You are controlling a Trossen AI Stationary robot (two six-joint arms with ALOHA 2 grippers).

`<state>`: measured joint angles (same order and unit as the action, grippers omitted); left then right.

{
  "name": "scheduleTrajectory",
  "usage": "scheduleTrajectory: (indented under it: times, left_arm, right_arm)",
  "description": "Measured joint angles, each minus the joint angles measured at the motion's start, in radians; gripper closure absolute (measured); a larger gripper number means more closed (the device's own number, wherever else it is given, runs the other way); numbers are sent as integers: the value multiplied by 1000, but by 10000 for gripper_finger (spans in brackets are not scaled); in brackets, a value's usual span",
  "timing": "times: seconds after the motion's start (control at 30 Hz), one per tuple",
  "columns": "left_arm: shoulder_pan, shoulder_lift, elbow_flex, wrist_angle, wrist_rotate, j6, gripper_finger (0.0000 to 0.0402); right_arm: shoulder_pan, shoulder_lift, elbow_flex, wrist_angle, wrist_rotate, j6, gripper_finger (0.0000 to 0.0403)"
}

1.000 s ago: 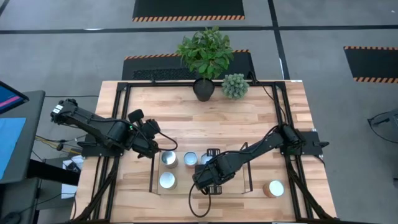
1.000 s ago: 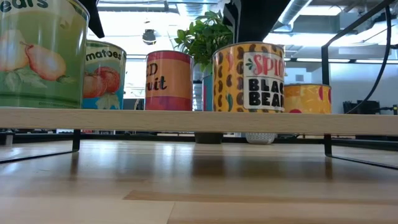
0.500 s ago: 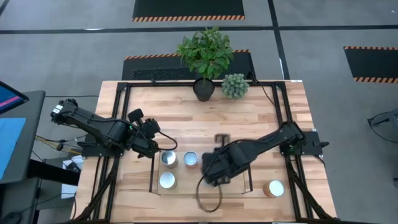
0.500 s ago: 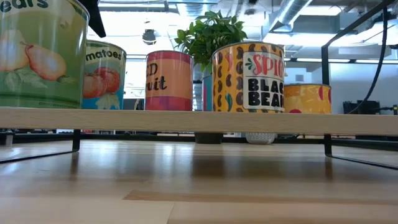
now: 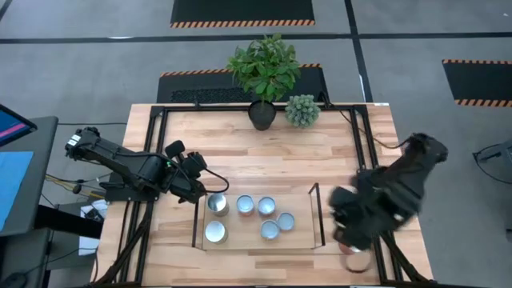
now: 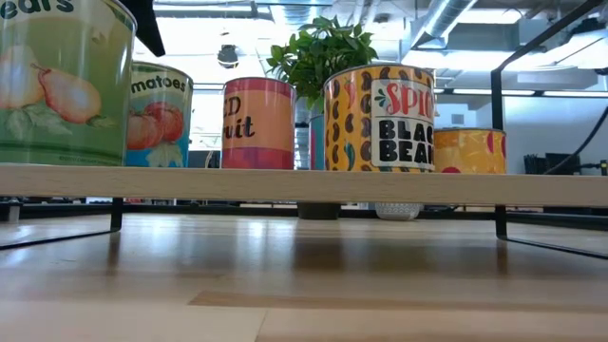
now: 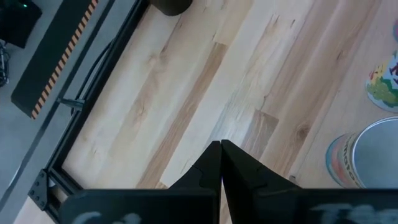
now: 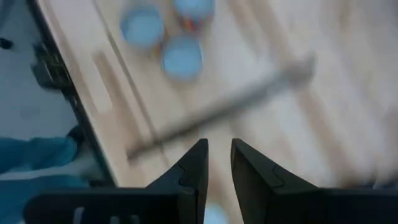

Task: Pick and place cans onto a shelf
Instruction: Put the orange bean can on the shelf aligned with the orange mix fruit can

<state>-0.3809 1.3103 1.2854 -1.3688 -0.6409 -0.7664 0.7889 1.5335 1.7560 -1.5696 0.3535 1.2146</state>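
Several cans stand upright on the shelf (image 5: pixel 242 237), among them one at the left front (image 5: pixel 215 232) and two near the middle (image 5: pixel 270 230) (image 5: pixel 285 222). In the low view their printed sides (image 6: pixel 380 116) rise from the shelf's board (image 6: pixel 304 185). One more can (image 5: pixel 358 252) stands on the table at the right front, partly hidden under my right gripper (image 5: pixel 350 228), which hangs above it, open and holding nothing (image 8: pixel 217 149). My left gripper (image 5: pixel 200 192) is shut and empty (image 7: pixel 221 146), above the table by the shelf's left end.
A potted plant (image 5: pixel 264 68) and a small round green plant (image 5: pixel 302 110) stand at the table's far edge. Dark wire frames (image 5: pixel 314 216) rise at the shelf's short ends. Bare wood lies between the shelf and the plants.
My right gripper has risen from over the shelf's middle and swung toward the table's right edge, rolling as it went; it now hangs over the can at the right front. Three cans on the shelf that it covered now show. The left arm has kept still.
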Motion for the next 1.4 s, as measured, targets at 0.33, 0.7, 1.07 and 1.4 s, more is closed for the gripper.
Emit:
scheduleTrajectory:
  times: [0.33,0.7,1.07,1.4]
  left_arm:
    - [0,0,0,30,-1,4,401]
    - [0,0,0,58,-2,6,401]
    - [0,0,0,89,-2,-6,401]
    - [0,0,0,105,-2,-6,402]
  right_arm:
    - [386,-89,-404,29,-93,803,310]
    - [444,-42,-577,242,-151,940,254]
    - [431,-42,-677,294,-188,946,190]
    - [425,-46,-695,365,-188,917,243]
